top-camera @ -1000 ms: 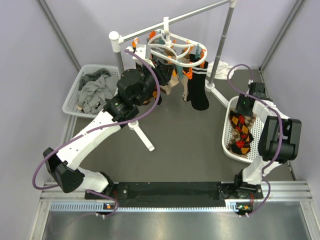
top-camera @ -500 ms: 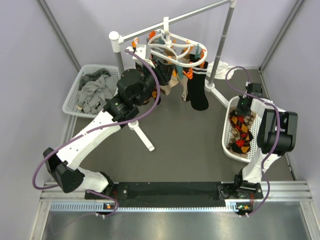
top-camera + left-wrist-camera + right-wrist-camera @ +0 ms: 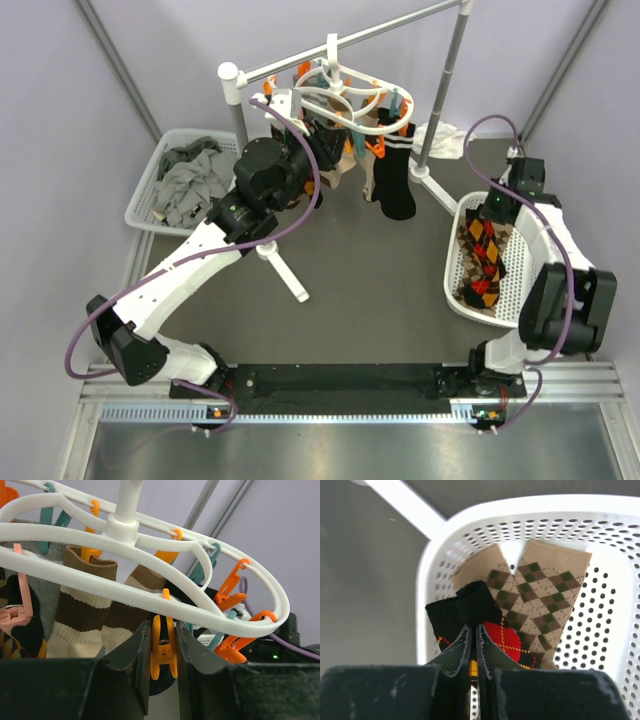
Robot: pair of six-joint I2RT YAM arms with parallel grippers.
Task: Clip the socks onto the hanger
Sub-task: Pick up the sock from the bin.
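Inside the right white basket (image 3: 514,286), argyle socks (image 3: 480,262); left basket (image 3: 141,196), grey clothes (image 3: 190,182).

Top external: high behind arms (image 3: 190,270), down over worktop (image 3: 350,290).
Left wrist: behind left hand (image 3: 162,630), about level, close on clip (image 3: 164,652) under hanger (image 3: 122,527).
Right wrist: behind right hand (image 3: 472,627), down onto socks (image 3: 470,605) in basket (image 3: 545,505).
Shared: probably only with top view.

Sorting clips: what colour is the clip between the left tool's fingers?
Orange; the clip shows best in left wrist view.
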